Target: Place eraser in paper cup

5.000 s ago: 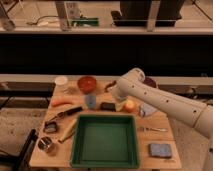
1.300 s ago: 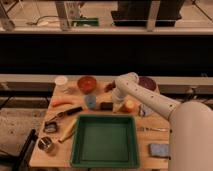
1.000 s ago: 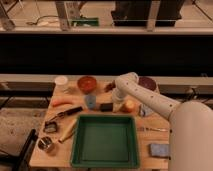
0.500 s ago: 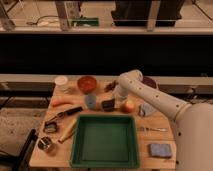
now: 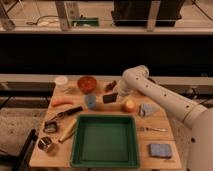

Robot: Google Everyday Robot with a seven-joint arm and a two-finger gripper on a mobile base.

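In the camera view my gripper (image 5: 120, 94) sits just right of the eraser (image 5: 110, 98), mid-table. I cannot tell whether it has hold of it. I'd confirm a square grip, lift clear of the bowl (image 5: 87, 83), then carry left to the paper cup (image 5: 61, 81).

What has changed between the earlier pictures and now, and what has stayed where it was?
The arm and the eraser moved: the arm's bend dipped toward the table's far side, then lifted back slightly to the right, leaving the gripper low beside the eraser. Whether it grips the eraser cannot be told. The eraser has shifted and tilted; the paper cup, red bowl, orange ball and green tray stayed put.
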